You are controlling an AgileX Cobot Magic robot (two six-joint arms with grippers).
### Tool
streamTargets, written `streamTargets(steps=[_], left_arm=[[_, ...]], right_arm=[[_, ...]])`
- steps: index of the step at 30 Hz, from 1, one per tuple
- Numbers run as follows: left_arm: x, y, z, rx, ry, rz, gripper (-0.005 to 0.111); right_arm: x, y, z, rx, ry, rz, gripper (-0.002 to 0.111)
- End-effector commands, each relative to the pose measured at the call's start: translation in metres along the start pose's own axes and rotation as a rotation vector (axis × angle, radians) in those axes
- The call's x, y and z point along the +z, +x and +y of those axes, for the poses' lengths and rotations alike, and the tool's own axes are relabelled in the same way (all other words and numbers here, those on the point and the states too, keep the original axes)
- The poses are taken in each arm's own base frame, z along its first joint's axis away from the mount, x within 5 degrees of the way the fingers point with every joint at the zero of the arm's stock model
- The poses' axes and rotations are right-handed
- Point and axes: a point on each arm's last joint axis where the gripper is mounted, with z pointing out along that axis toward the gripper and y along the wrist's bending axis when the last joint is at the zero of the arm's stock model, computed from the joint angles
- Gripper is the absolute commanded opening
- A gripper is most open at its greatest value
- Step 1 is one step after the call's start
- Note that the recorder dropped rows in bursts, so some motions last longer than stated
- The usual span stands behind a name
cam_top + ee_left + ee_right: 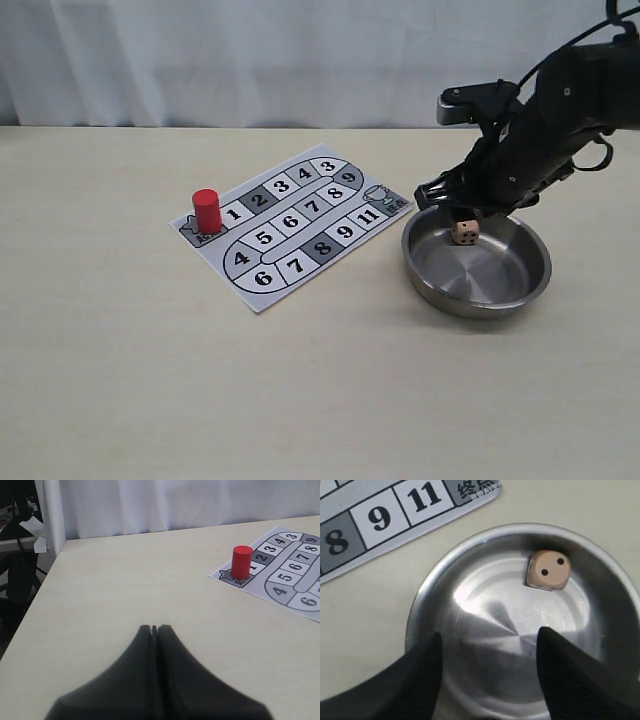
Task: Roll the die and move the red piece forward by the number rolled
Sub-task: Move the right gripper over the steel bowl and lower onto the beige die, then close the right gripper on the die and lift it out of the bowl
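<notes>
The die [465, 232] [548, 570], a small tan cube, is inside the steel bowl [482, 304] [470, 555], close to its wall. The face toward the right wrist camera shows two pips. My right gripper [456, 205] [490, 636] hovers just above the bowl, open, with nothing between its fingers. The red piece [206, 210] [241, 561] stands upright on the start square of the numbered board [262, 278] [295, 582], beside square 1. My left gripper [155, 628] is shut and empty over bare table, well short of the red piece; it does not show in the exterior view.
The board's far end with squares 8, 9, 11 and the finish square [375, 520] lies right beside the bowl. The table's left edge [47, 575] is near the left gripper. A white curtain [250, 60] hangs behind the table.
</notes>
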Motion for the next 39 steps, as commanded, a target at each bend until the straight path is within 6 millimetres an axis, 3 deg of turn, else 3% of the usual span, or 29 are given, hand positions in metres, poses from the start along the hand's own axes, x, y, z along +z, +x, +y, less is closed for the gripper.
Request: streamTargets(steps=[1, 11, 18, 39], left_arm=[[0.000, 0.000, 0.000, -0.010, 0.001, -0.010, 0.000], [0.000, 0.000, 0.000, -0.010, 0.001, -0.010, 0.000], [0.000, 0.000, 0.000, -0.010, 0.001, -0.010, 0.000], [0.000, 0.000, 0.000, -0.010, 0.001, -0.010, 0.000]], right_arm=[[0.024, -0.008, -0.001, 0.044, 0.008, -0.073, 0.054], [0.049, -0.005, -0.039, 0.246, 0.032, -0.085, 0.054], [0.068, -0.004, -0.039, 0.239, 0.032, -0.107, 0.054], [0.099, 0.001, -0.039, 0.238, 0.030, -0.119, 0.054]])
